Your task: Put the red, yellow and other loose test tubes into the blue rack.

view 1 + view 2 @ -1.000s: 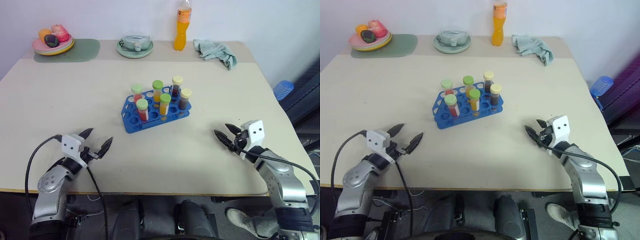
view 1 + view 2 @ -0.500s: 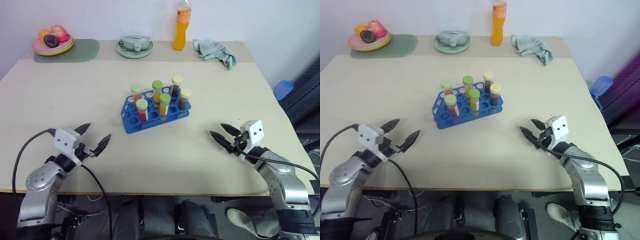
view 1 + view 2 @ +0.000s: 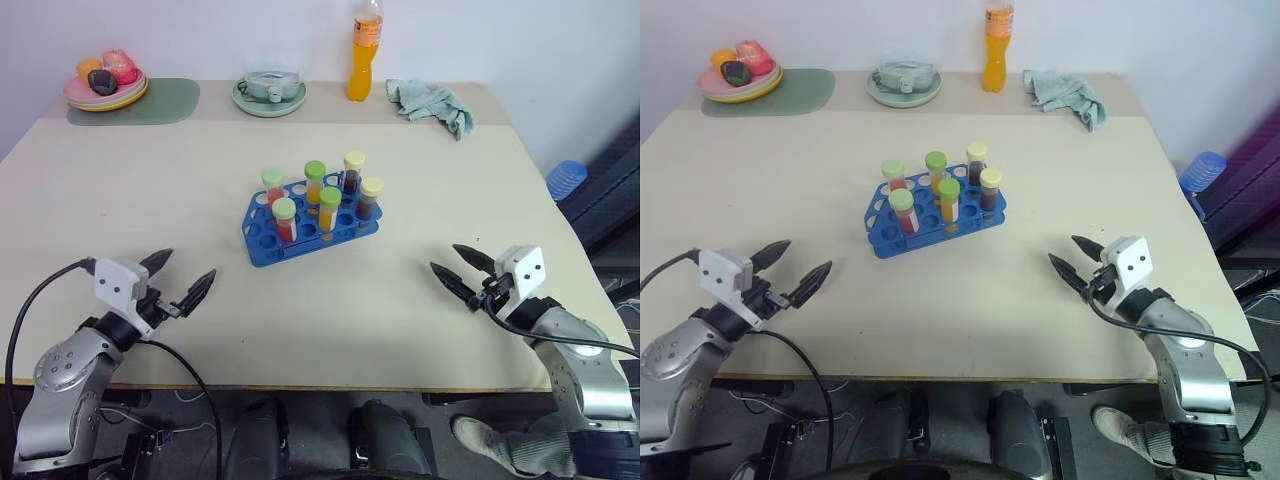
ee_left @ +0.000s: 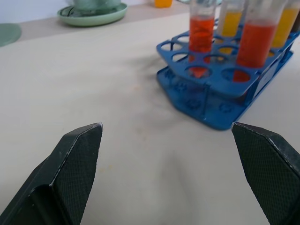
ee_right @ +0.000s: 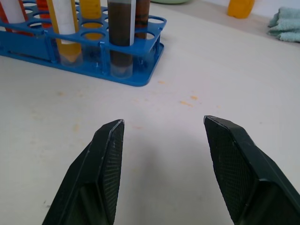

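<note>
The blue rack (image 3: 265, 245) stands at the table's middle. In it stand two red tubes (image 3: 284, 220) with green caps, two yellow tubes (image 3: 328, 210) with green caps and two brown tubes (image 3: 370, 198) with pale yellow caps. Every tube I see stands upright in the rack. My left gripper (image 3: 190, 264) hovers open and empty near the front left edge, pointing at the rack (image 4: 220, 96). My right gripper (image 3: 444, 257) hovers open and empty at the front right, its fingers (image 5: 108, 159) aimed at the rack (image 5: 140, 77).
Along the far edge are a plate of fruit (image 3: 105, 90) on a green mat (image 3: 160, 102), a green dish (image 3: 270, 95), an orange bottle (image 3: 365, 55) and a teal cloth (image 3: 432, 104). A blue object (image 3: 566, 178) sits beyond the table's right side.
Both hands have lifted a little. Their jaws stay as they were, and the rack and tubes have not moved.
</note>
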Tool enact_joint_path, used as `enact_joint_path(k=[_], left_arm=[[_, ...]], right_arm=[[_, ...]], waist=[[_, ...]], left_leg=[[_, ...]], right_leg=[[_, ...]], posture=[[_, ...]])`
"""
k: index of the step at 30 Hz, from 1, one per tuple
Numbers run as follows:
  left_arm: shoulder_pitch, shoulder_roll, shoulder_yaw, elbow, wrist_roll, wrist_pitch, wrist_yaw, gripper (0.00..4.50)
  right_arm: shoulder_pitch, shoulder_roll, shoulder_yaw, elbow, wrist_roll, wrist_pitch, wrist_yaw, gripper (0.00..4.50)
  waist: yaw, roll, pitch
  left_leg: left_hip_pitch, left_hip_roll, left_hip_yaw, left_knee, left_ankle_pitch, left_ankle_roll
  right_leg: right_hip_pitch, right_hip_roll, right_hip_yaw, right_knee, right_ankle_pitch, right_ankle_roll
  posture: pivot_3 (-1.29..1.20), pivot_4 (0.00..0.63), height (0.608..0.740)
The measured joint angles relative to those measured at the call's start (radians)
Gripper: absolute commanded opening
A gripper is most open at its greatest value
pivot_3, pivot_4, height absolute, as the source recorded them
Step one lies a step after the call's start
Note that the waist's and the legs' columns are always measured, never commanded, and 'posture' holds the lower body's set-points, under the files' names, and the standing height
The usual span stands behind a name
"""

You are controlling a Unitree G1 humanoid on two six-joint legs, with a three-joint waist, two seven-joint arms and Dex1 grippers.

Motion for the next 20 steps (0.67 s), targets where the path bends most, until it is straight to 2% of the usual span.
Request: enact_joint_path(k=[9, 12, 14, 20], left_arm=[[-0.006, 0.0, 0.012, 0.0, -0.023, 0.023, -0.004, 4.49], [-0.005, 0.0, 0.012, 0.0, -0.023, 0.023, -0.006, 4.5], [-0.006, 0.0, 0.012, 0.0, -0.023, 0.026, -0.006, 4.5], [-0.005, 0.0, 0.012, -0.001, -0.024, 0.029, -0.006, 4.5]], right_arm=[[0.002, 0.018, -0.039, 0.032, 0.023, -0.01, -0.036, 2.74], [0.005, 0.019, -0.058, 0.032, 0.042, -0.024, -0.026, 3.55], [0.005, 0.018, -0.062, 0.032, 0.043, -0.025, -0.022, 4.45], [0.003, 0.018, -0.059, 0.025, 0.046, -0.02, -0.026, 4.45]], waist=[[0.002, 0.0, 0.0], [0.002, 0.0, 0.0], [0.002, 0.0, 0.0], [0.001, 0.0, 0.0]], left_leg=[[0.0, 0.0, 0.0, 0.0, 0.0, 0.0], [0.0, 0.0, 0.0, 0.0, 0.0, 0.0], [0.0, 0.0, 0.0, 0.0, 0.0, 0.0], [0.0, 0.0, 0.0, 0.0, 0.0, 0.0]], right_leg=[[0.0, 0.0, 0.0, 0.0, 0.0, 0.0], [0.0, 0.0, 0.0, 0.0, 0.0, 0.0], [0.0, 0.0, 0.0, 0.0, 0.0, 0.0], [0.0, 0.0, 0.0, 0.0, 0.0, 0.0]], posture=[[0.0, 0.15, 0.74], [0.0, 0.15, 0.74], [0.0, 0.15, 0.74], [0.0, 0.15, 0.74]])
